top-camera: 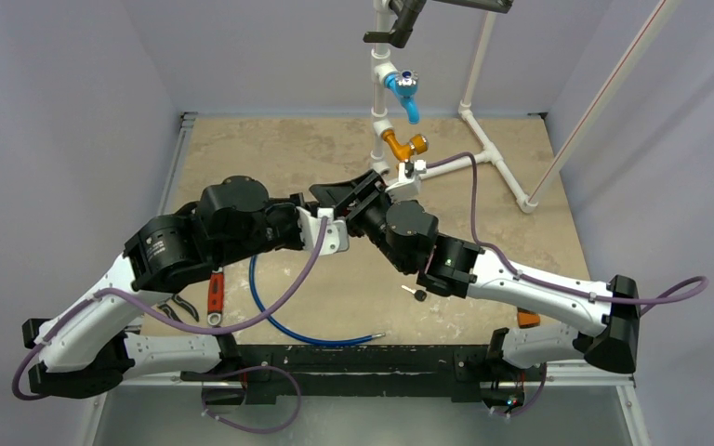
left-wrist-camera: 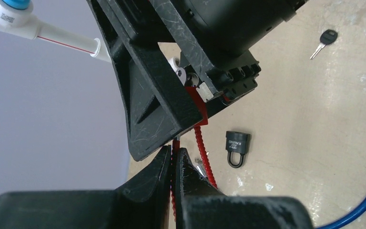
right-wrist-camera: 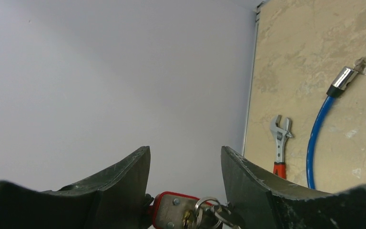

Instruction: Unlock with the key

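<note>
Right gripper [right-wrist-camera: 186, 160] around padlock [right-wrist-camera: 169, 212]; wrench [right-wrist-camera: 280, 143], perhaps pliers [top-camera: 182, 307]

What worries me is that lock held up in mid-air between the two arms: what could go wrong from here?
1. The right gripper has its jaws apart around the red padlock, so it may hang only by the thin red cable pinched in the left gripper; it could swing or slip free.
2. The key ring sits at the padlock's end; a swing might jerk it loose.
3. A dropped lock could land near the black padlock on the table.
</note>
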`<action>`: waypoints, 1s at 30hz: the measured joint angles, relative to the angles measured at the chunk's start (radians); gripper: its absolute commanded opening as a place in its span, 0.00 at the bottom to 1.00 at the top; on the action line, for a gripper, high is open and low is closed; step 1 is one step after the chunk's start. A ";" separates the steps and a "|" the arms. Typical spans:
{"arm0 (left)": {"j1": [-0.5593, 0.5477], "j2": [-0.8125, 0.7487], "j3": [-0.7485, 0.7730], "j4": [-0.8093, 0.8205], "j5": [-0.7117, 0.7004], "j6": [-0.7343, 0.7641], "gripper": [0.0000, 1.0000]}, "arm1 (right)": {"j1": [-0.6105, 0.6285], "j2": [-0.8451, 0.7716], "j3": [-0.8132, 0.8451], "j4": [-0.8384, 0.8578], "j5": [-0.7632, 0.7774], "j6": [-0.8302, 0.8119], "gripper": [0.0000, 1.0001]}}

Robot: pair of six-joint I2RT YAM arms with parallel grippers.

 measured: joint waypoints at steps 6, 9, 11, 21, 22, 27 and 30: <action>-0.034 -0.010 -0.090 0.035 -0.071 0.087 0.00 | -0.003 -0.010 0.003 -0.097 0.011 0.046 0.50; -0.047 -0.010 -0.111 0.049 -0.097 0.116 0.00 | -0.008 -0.010 0.003 -0.135 0.011 0.066 0.45; -0.049 -0.010 -0.113 0.054 -0.113 0.136 0.00 | -0.008 -0.010 0.003 -0.147 0.011 0.079 0.39; -0.061 -0.006 -0.115 0.060 -0.130 0.134 0.00 | -0.011 -0.020 -0.006 -0.140 0.011 0.112 0.02; -0.063 -0.005 -0.115 0.061 -0.126 0.123 0.00 | -0.012 -0.029 -0.023 -0.121 0.012 0.113 0.00; -0.067 0.002 -0.116 0.063 -0.080 0.023 0.00 | -0.010 -0.086 -0.163 0.039 0.011 0.129 0.00; -0.062 0.002 -0.123 0.066 -0.056 -0.041 0.00 | -0.008 -0.094 -0.238 0.163 0.010 0.149 0.00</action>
